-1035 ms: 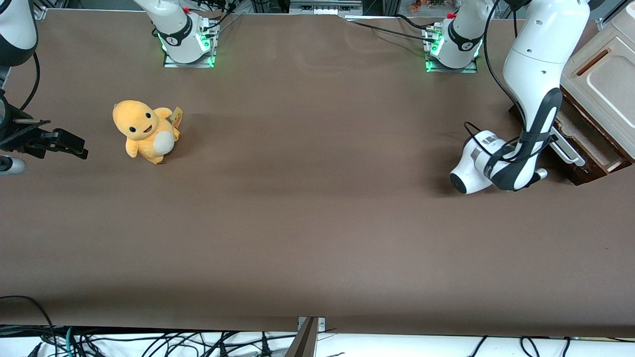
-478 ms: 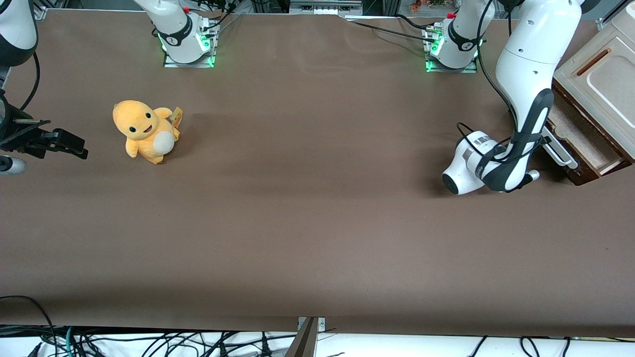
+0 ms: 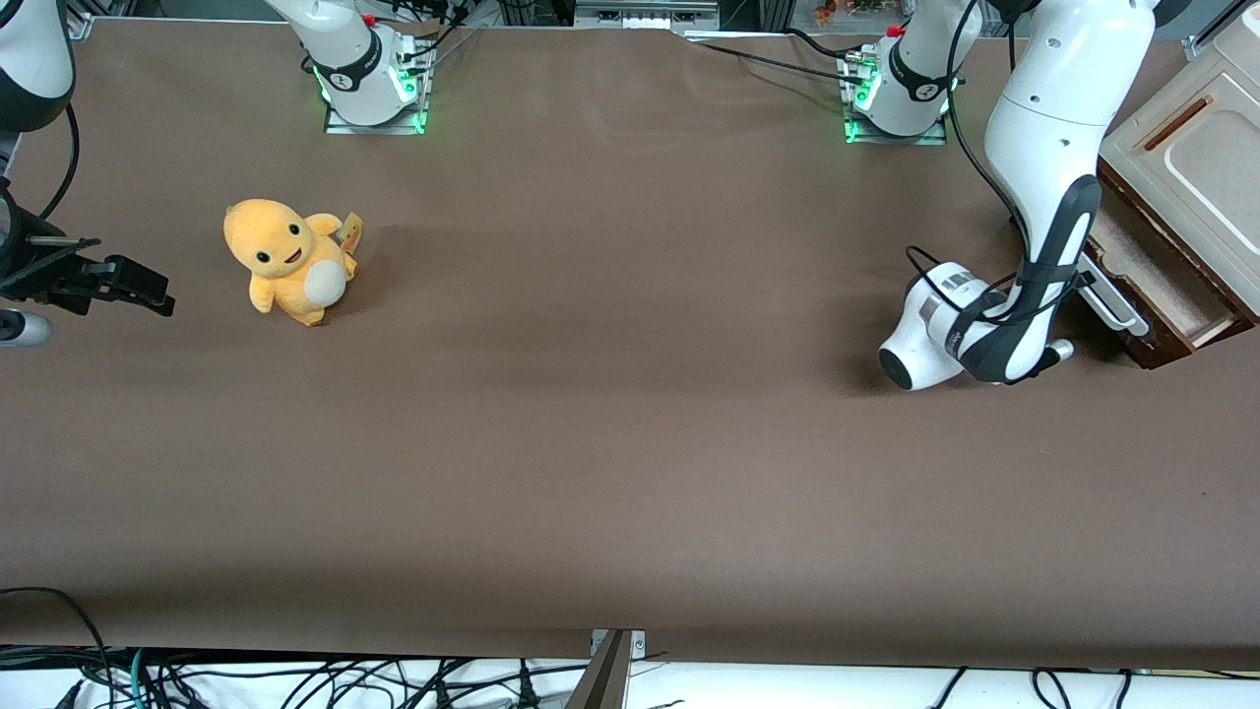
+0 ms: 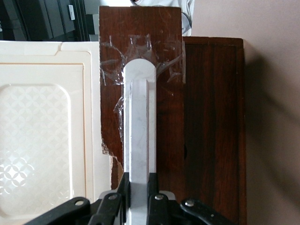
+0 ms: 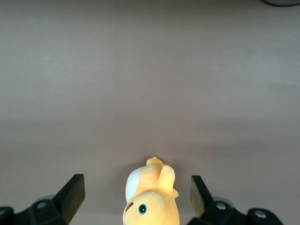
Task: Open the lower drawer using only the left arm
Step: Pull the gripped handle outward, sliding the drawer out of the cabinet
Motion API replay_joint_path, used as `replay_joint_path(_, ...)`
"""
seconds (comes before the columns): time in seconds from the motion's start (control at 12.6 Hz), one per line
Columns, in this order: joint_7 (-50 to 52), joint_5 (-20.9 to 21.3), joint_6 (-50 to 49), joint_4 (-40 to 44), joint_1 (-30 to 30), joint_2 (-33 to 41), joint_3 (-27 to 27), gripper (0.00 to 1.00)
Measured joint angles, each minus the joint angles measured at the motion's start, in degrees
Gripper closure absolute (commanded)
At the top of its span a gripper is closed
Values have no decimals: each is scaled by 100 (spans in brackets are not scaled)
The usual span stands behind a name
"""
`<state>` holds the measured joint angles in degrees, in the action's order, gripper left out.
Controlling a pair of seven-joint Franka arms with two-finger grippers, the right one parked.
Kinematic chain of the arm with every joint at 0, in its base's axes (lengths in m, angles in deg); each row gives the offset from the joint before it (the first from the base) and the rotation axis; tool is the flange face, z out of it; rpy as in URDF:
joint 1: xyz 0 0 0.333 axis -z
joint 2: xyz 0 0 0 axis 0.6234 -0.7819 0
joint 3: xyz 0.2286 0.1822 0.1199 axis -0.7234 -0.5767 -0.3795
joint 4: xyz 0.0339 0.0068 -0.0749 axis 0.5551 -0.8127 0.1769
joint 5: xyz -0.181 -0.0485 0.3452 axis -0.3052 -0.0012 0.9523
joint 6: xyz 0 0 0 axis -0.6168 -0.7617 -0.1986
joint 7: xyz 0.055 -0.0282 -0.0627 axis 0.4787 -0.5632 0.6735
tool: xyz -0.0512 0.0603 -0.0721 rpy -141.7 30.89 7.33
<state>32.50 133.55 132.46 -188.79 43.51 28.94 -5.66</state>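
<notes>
The lower drawer (image 3: 1162,286) is dark-brown with a pale inside and stands pulled partway out of the cream cabinet (image 3: 1196,162) at the working arm's end of the table. Its long white bar handle (image 3: 1117,303) runs along its front. The left arm (image 3: 1048,138) bends down in front of the drawer, and its black gripper (image 3: 1080,280) is mostly hidden by the wrist. In the left wrist view the gripper (image 4: 139,182) is shut on the white handle (image 4: 138,122), one finger (image 4: 123,185) on each side, against the dark drawer front (image 4: 208,117).
An orange plush toy (image 3: 288,261) sits on the brown table toward the parked arm's end; it also shows in the right wrist view (image 5: 150,201). The cream cabinet body (image 4: 47,131) lies beside the handle. Two arm bases (image 3: 369,69) stand farthest from the front camera.
Over the last second the left arm moved toward the parked arm's end with the handle in its gripper, and the drawer slid farther out. It has hardly moved in the last half second.
</notes>
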Motion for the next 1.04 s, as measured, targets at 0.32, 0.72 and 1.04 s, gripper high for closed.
replay_joint_path(0.32, -31, -22, -6, 43, 1, -14, -3, 100)
replay_joint_path(0.72, -31, -71, -39, 72, 99, -98, -2, 100)
replay_joint_path(1.04, -31, -71, -61, 114, 111, -151, -12, 100)
